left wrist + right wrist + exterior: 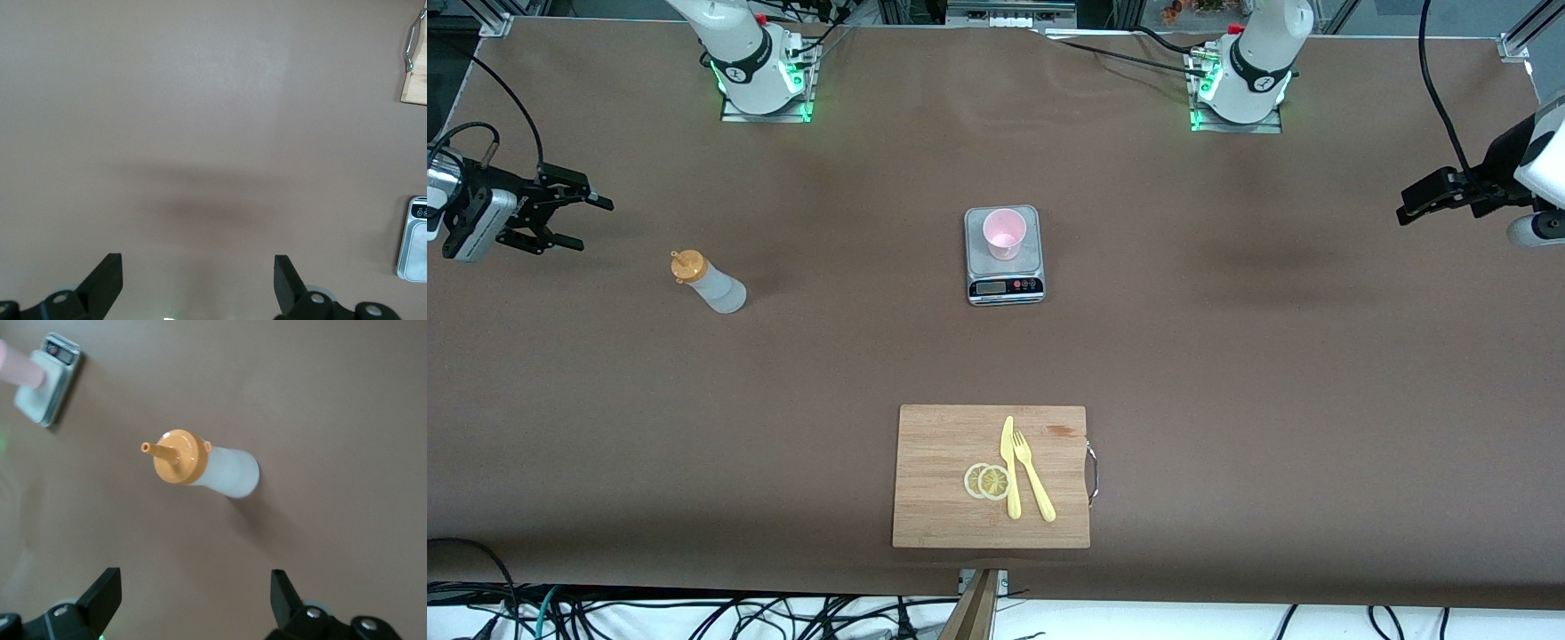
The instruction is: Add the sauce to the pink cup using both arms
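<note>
The sauce is a translucent whitish squeeze bottle [710, 283] with an orange nozzle cap, standing upright toward the right arm's end of the table; the right wrist view looks down on the same bottle [220, 472]. The pink cup [1004, 233] stands on the plate of a small grey scale [1004, 286] at mid-table, and the cup [20, 370] shows at the edge of the right wrist view. My right gripper [587, 222] hangs open and empty above the table's end, apart from the bottle. My left gripper [1405, 212] hangs open and empty over the table's other end, with bare table between its fingertips [197, 267].
A wooden cutting board [951, 444] lies nearer the front camera than the scale, carrying two lemon slices [987, 481], a yellow knife [1009, 467] and a yellow fork [1033, 476]. Its metal handle [412, 40] and the scale [415, 240] show in the left wrist view.
</note>
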Motion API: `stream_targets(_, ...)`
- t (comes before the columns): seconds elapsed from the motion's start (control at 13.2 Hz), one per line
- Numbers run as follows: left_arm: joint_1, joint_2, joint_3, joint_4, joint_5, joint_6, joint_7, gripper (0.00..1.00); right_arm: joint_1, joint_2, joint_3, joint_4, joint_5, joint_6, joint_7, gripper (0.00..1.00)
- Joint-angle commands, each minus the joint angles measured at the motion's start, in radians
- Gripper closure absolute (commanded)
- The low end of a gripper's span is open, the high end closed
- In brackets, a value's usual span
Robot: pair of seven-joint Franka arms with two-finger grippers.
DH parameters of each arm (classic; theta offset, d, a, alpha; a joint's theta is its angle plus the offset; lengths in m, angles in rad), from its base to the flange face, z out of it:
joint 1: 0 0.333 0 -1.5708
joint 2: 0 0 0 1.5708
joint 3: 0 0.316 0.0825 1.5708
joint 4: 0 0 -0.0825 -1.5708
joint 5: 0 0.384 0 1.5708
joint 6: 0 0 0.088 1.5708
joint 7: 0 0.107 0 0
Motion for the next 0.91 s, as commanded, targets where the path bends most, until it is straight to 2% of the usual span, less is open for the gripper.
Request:
stream_targets(0.0,0.001,-0.017,-0.002,0.002,0.017,0.004,0.023,0.00,0.059,-0.023,-0.013,0.054,-0.086,-0.012,0.177,0.01)
stream_targets(0.23,0.003,-0.025,-0.002,-0.006,0.022,0.004,0.023,0.00,0.108,-0.022,0.005,0.121,-0.169,-0.046,0.397,0.01)
stream_targets(0.46,0.003,-0.028,-0.002,-0.007,0.022,0.004,0.023,0.00,0.112,-0.017,0.106,0.216,-0.273,-0.100,0.663,0.01)
stream_targets(0.68,0.003,-0.028,-0.002,-0.010,0.022,0.005,0.023,0.00,0.139,0.006,0.137,0.350,-0.296,-0.204,0.809,0.01)
stream_targets(0.84,0.003,-0.028,-0.002,-0.009,0.022,0.005,0.023,0.00,0.139,0.017,0.215,0.440,-0.356,-0.252,0.931,0.01)
